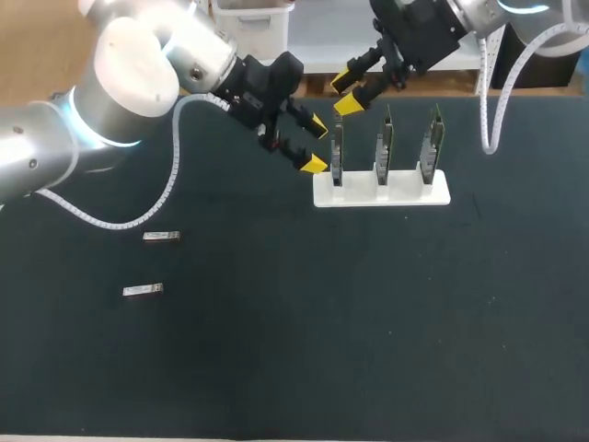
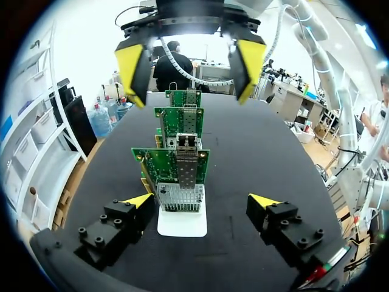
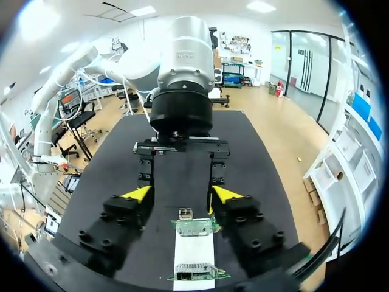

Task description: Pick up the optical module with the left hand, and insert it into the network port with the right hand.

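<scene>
Status: left gripper (image 1: 315, 147) and right gripper (image 1: 346, 94) both spread, empty, close by leftmost green circuit board (image 1: 338, 152) in white plastic stand (image 1: 382, 195) | small silver rectangular optical modules (image 1: 161, 237) ungrasped on black table (image 1: 368, 322), near left | risk: may clip board while pulling away, topple stand.

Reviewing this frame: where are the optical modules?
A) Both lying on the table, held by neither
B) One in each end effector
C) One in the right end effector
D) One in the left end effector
A: both optical modules lie on the table, while the left end effector and right end effector are open and empty beside the card holder.
</scene>
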